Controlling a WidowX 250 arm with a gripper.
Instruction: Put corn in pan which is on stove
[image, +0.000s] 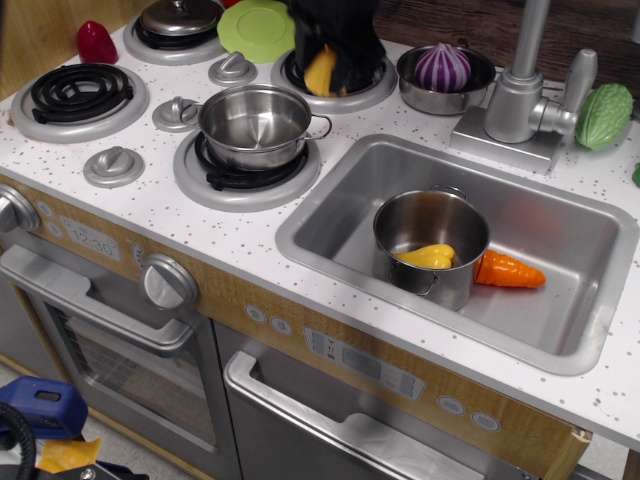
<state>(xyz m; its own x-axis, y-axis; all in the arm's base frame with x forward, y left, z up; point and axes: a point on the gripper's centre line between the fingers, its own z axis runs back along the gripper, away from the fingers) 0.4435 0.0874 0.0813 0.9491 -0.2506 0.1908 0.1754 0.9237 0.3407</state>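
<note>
Yellow corn (320, 70) half hidden by the blurred black pincer (338, 50).

A steel sink (560, 330) is set into the speckled worktop (200, 215). In it stands a tall steel pot (430, 245) holding a smooth yellow vegetable (425, 257), with an orange carrot (508, 270) just beside it. Behind, a purple onion (441, 66) sits in a steel bowl (420, 95) near the faucet (520, 95). A green plate (255, 30) lies further back.

Four burner rings (76, 97) and four knobs (113, 165) on the stove (150, 200); three steel pots: the pan (254, 125) at ten o'clock, a lidded pot on the back-left burner, a taller pot (430, 245) in the sink (560, 330); one onion bowl (443, 75); one carrot (508, 270).
</note>
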